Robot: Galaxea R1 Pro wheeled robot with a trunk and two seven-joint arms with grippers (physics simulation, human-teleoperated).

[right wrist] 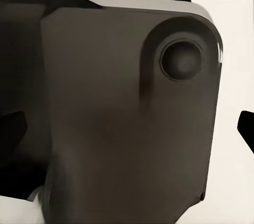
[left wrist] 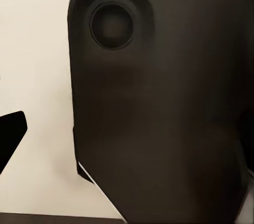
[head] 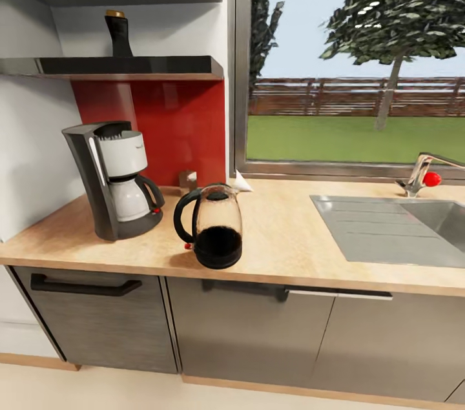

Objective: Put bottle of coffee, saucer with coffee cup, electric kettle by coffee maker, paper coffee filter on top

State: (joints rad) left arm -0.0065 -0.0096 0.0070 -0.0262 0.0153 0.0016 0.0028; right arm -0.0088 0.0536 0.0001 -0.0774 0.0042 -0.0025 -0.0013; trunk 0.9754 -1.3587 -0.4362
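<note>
the head view looked across the kitchen countertop [head: 290,235], where the coffee maker [head: 113,177] stood at the left end and the electric kettle [head: 213,226] sat just beside it on the right, so those two parts of the station looked settled. the bottle of coffee [head: 119,33] was up on the kitchen shelf [head: 129,66], above the machine and against the wall. a small white cone, probably the paper coffee filter [head: 241,183], lay on the worktop behind the kettle near the window frame, with a small brown box [head: 188,179] next to it by the red backsplash [head: 161,119].

each wrist view looked at a dark rounded housing close to the lens, so i could not tell how far either gripper was open or whether it held anything.

judging by this, the step in hand was fetching the bottle. the next move would call for raising an arm to shelf height and taking the bottle without tipping it.
</note>
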